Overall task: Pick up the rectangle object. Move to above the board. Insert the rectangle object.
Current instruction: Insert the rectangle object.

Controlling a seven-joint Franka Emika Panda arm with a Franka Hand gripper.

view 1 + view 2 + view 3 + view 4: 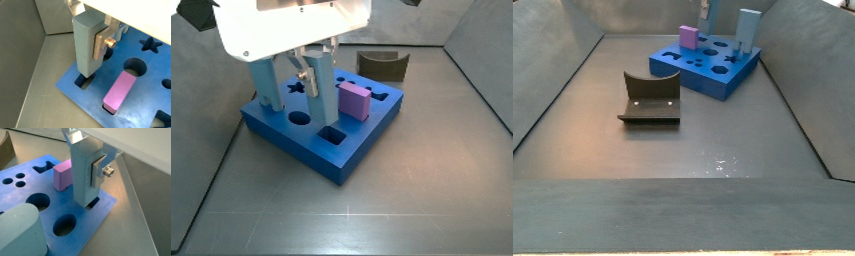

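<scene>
My gripper [87,46] is shut on the rectangle object [84,37], a slim pale grey-blue bar held upright; it also shows in a wrist view [81,163]. One silver finger [100,46] presses its side and the other is hidden behind it. The bar's lower end hangs a little above a dark rectangular slot [82,83] near a corner of the blue board [80,102]. It has not entered. In a side view the gripper [313,70] hangs over the board [291,142] with the bar [322,88].
A pink block [119,90] stands in a board slot beside the bar. A wider sky-blue bar [265,82] stands in the board behind the gripper. The dark fixture [649,98] stands on the floor apart from the board [714,85]. Grey walls ring the floor.
</scene>
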